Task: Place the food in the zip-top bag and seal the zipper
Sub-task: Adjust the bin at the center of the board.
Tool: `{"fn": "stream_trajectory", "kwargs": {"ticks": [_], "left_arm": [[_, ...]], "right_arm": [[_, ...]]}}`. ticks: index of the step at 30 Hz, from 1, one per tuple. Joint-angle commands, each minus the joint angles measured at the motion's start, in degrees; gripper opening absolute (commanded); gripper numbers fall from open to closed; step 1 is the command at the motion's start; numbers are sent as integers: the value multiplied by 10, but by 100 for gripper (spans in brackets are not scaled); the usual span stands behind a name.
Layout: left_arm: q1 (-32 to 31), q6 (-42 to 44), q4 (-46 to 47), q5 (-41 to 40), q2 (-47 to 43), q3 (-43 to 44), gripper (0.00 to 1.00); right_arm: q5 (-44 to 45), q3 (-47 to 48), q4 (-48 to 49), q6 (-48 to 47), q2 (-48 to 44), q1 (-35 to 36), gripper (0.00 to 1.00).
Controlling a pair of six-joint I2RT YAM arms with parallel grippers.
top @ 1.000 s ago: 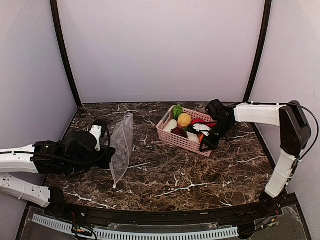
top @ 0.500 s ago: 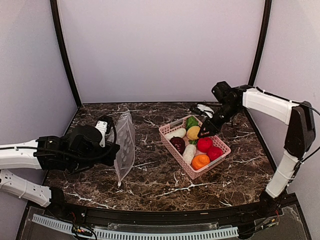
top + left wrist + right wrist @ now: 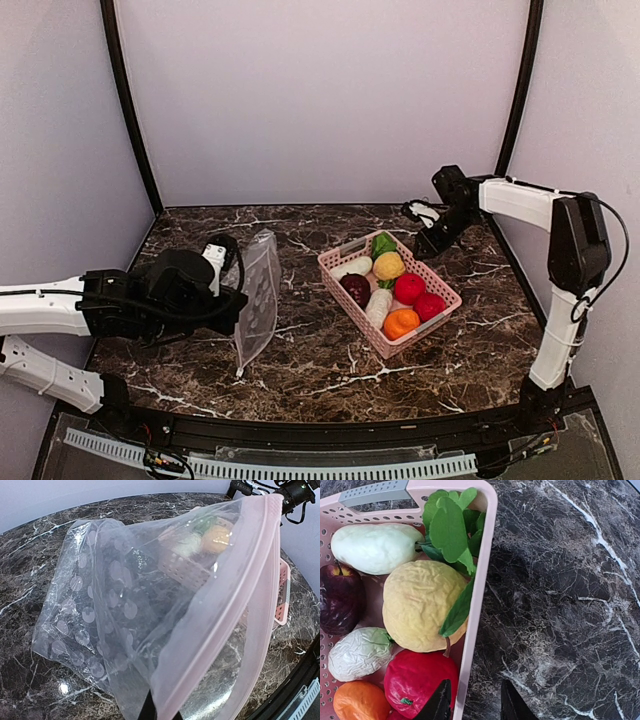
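The clear zip-top bag (image 3: pixel 257 300) with round dot marks hangs upright left of centre, held by my left gripper (image 3: pixel 238 300). In the left wrist view the bag (image 3: pixel 115 605) fills the frame, its mouth gaping open, the pale pink zipper (image 3: pixel 240 580) running along the edge. My left gripper (image 3: pixel 150 712) is shut on the bag's edge. The food lies in the pink basket (image 3: pixel 351 307): yellow-peach ball (image 3: pixel 422 612), red ball (image 3: pixel 420 680), orange (image 3: pixel 360 700), dark purple piece (image 3: pixel 340 597), white radish (image 3: pixel 375 547), green leafy piece (image 3: pixel 452 522). My right gripper (image 3: pixel 472 705) is open and empty above the basket's far rim (image 3: pixel 480 580).
The dark marble table (image 3: pixel 330 370) is walled by pale panels with black corner posts at the back left and right. In the top view my right gripper (image 3: pixel 425 245) is behind the basket at the back right.
The basket has been shifted and turned toward the front and a little right, then my right gripper let it go and drew back to the far right. My left arm carried the bag a little rightward.
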Motion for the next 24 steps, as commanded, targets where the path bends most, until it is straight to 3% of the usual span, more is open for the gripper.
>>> {"fn": "stream_trajectory", "kwargs": {"ticks": [1, 6, 10, 16, 22, 24], "left_arm": [[2, -3, -13, 9, 6, 7, 1], [2, -5, -12, 17, 21, 14, 1], [2, -3, -14, 19, 38, 30, 1], [4, 10, -21, 1, 79, 80, 1], [22, 28, -59, 3, 187, 183, 1], [31, 30, -74, 17, 234, 222, 1]], "right_arm": [[-10, 12, 4, 10, 13, -2, 32], [-3, 7, 3, 34, 26, -9, 24], [13, -7, 11, 78, 18, -23, 1], [29, -73, 11, 151, -37, -35, 0], [-13, -167, 25, 164, -119, -43, 0], [-50, -180, 19, 153, -137, -45, 9]]}}
